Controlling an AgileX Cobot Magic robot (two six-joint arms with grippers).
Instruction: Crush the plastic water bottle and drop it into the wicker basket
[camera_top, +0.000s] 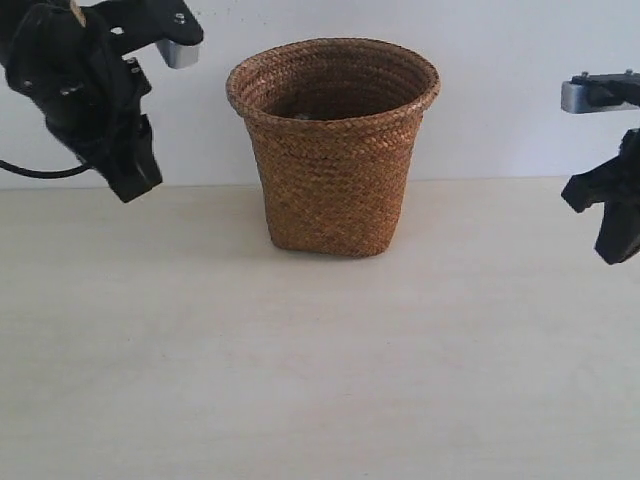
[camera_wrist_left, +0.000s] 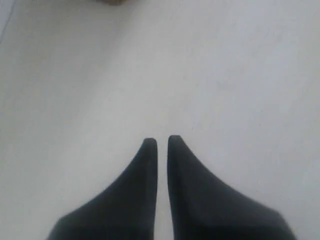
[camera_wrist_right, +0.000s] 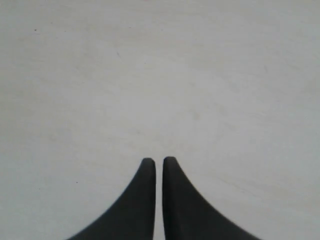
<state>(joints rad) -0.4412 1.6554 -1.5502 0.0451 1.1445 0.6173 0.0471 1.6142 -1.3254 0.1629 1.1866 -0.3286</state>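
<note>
Wicker basket (camera_top: 330, 170) stands upright on the counter (camera_top: 300, 380), approx. mid-scene and toward the back, close to the white wall (camera_top: 500, 100). Round, tapers to its base, thick rolled rim, mouth open to the top.

Plastic water bottle: not clearly identifiable in any view. Ext. view shows only a small greyish bit inside the basket, low against the far inner wall just under the rim. Too dim and small to say whether that's the bottle.

Left claw (camera_top: 135, 185) hangs in the air on the left side, up beside the basket's rim level, well apart from the basket, tips pointing down w/ a slight tilt toward the middle. A black cable (camera_top: 40, 172) trails off its arm to the frame edge. In the left wrist view the left claw (camera_wrist_left: 162, 142) has its two fingers drawn together w/ just a thin slit btw. the tips, nothing gripped, bare counter below. A brownish blur at that view's edge, can't tell what.

Right claw (camera_top: 612, 245) hangs at the far right edge, partly cut off by the frame, above the counter and well apart from the basket. Right wrist view: right claw (camera_wrist_right: 159, 162) likewise closed to a narrow slit, nothing in it, only pale counter beneath.
</note>
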